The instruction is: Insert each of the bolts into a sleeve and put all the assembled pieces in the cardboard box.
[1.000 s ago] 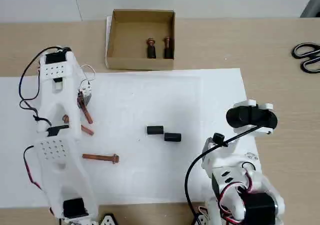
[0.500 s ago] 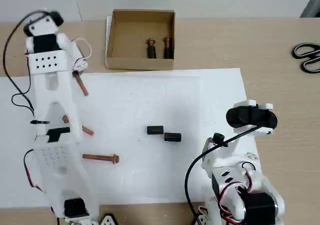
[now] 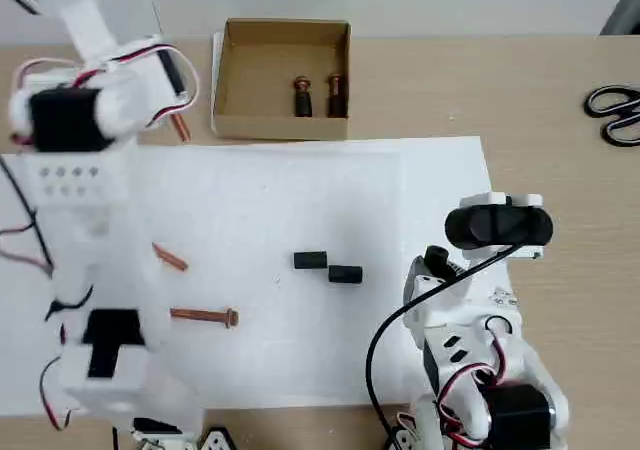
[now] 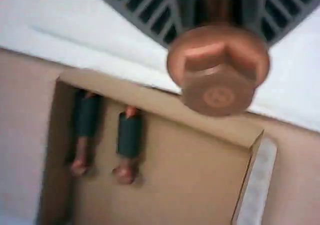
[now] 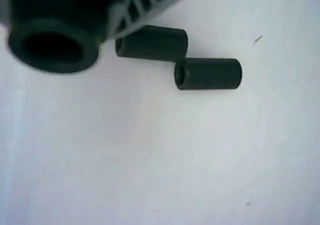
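My left gripper [image 3: 177, 118] hangs raised just left of the cardboard box [image 3: 262, 78], shut on a copper bolt [image 3: 181, 127]. In the left wrist view the bolt's hex head [image 4: 218, 71] looms close, with the box [image 4: 192, 177] below it. Two bolts with sleeves on them [image 3: 302, 97] [image 3: 337, 94] lie inside the box. My right gripper [image 3: 437, 262] sits at the paper's right side, shut on a black sleeve [image 5: 52, 46] whose bore faces the camera. Two loose sleeves [image 3: 310, 261] [image 3: 345, 274] lie mid-paper. Two loose bolts [image 3: 203, 315] [image 3: 170, 258] lie at left.
White paper [image 3: 330, 190] covers the table's middle, and the box stands just beyond its far edge. Scissors [image 3: 615, 110] lie at the far right on the wood. The left arm's white links stretch along the paper's left side.
My left arm has risen off the paper with the bolt and swung to the far left, beside the box. The right arm has shifted only slightly.
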Controlling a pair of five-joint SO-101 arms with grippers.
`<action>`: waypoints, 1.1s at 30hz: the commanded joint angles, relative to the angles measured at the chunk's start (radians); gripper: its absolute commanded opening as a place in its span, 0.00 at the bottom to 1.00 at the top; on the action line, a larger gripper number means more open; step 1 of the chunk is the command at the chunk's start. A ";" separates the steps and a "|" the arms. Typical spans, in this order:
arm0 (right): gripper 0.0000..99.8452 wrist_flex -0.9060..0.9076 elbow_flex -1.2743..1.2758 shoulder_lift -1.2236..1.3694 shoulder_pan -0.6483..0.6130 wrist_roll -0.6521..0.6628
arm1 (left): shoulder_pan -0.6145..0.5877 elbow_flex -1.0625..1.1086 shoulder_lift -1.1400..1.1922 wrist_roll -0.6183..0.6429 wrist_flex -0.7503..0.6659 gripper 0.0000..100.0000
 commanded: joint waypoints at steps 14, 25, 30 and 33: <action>0.00 -0.130 0.002 0.002 -0.308 0.009 | -0.002 0.532 -0.733 0.000 0.008 0.01; 0.00 -0.125 0.043 -0.005 -0.432 0.011 | -0.002 1.264 -1.338 0.005 -0.252 0.01; 0.00 -0.125 0.043 -0.005 -0.433 0.011 | -0.002 1.509 -1.542 0.012 -0.373 0.01; 0.00 -0.133 0.044 -0.005 -0.437 0.011 | 0.006 1.613 -1.620 0.057 -0.414 0.01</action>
